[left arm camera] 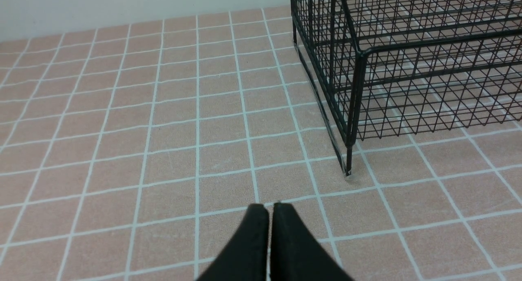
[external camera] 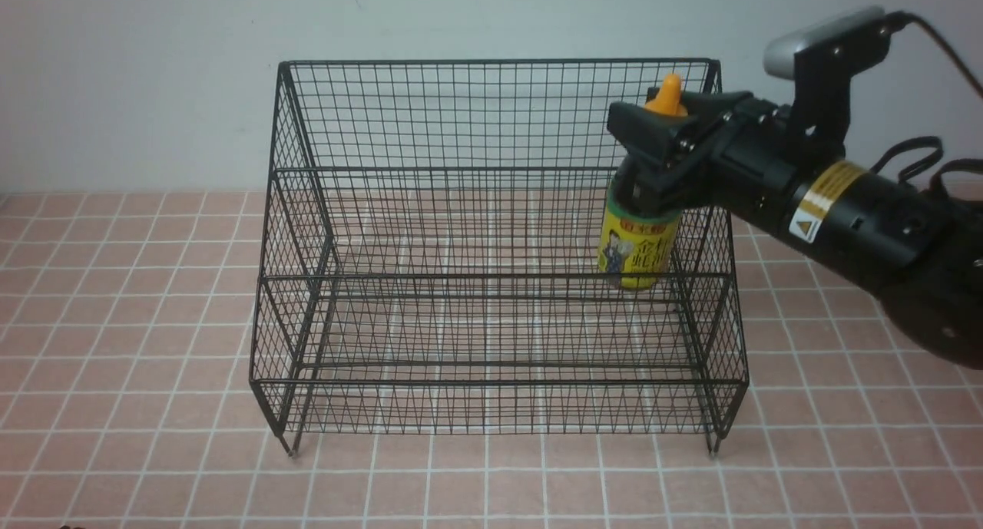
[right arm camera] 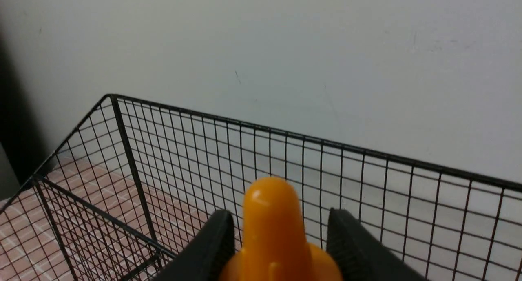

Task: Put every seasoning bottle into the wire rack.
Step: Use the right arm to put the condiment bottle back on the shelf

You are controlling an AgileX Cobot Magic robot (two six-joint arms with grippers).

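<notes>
The seasoning bottle (external camera: 636, 249), with a yellow label and an orange nozzle cap, hangs upright inside the right end of the black wire rack (external camera: 491, 61). My right gripper (external camera: 649, 164) is shut on the bottle's upper part, just below the cap. The bottle's base is level with the rack's middle tier; I cannot tell if it touches. In the right wrist view the cap (right arm camera: 272, 224) stands between the black fingers (right arm camera: 216, 240), with the rack's back grid (right arm camera: 285, 132) behind. My left gripper (left arm camera: 267, 207) is shut and empty, low over the tiles near the rack's front left leg (left arm camera: 348, 162).
The rack stands on a pink tiled surface (external camera: 123, 299) against a pale wall (external camera: 138, 76). No other bottle shows in any view. The left arm is out of the front view.
</notes>
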